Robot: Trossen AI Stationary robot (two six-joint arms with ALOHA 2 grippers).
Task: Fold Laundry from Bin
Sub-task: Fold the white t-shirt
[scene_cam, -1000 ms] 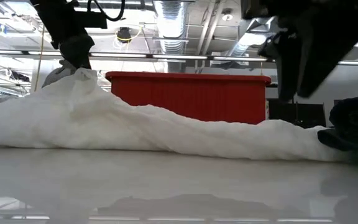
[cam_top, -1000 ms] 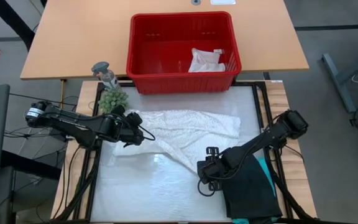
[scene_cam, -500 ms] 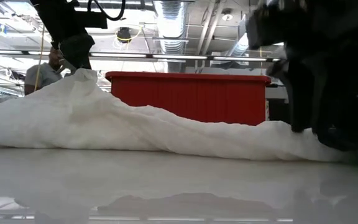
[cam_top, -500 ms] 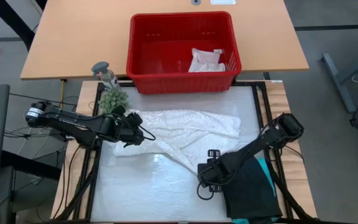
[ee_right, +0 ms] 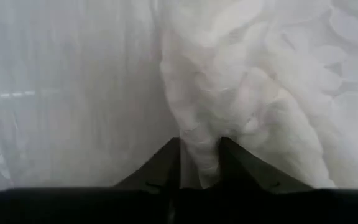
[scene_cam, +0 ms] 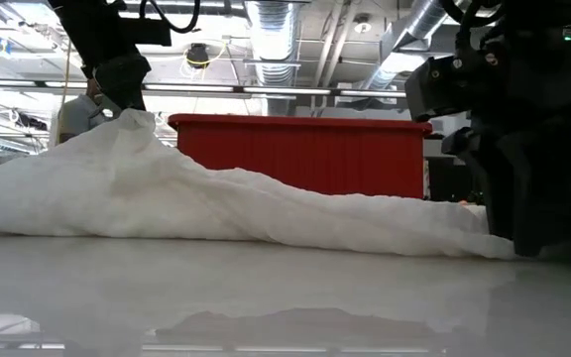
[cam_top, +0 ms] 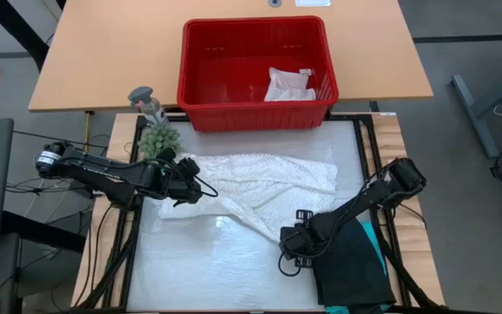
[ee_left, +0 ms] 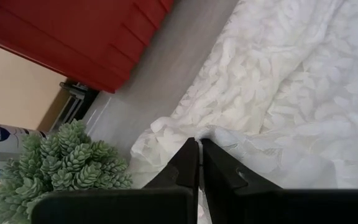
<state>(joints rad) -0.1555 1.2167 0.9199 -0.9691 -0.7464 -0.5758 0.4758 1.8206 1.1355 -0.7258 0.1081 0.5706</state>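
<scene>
While the left gripper (cam_top: 184, 187) stays pinched on the lacy top (cam_top: 264, 183), the right gripper (cam_top: 296, 247) drops onto its trailing corner.

High view: right arm has slid to the top's near point, beside the black garment (cam_top: 349, 270); small white cloth (cam_top: 289, 85) is still in the bin (cam_top: 255, 109).
Low view: right gripper now down at table level, on the hem.
Left wrist: fingers pressed together on a fold.
Right wrist: fingers (ee_right: 166, 155) closing around a ridge of fabric; both ends nearly secured for spreading.

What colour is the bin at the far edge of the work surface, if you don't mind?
The bin is red all over; the high view shows it best.
</scene>
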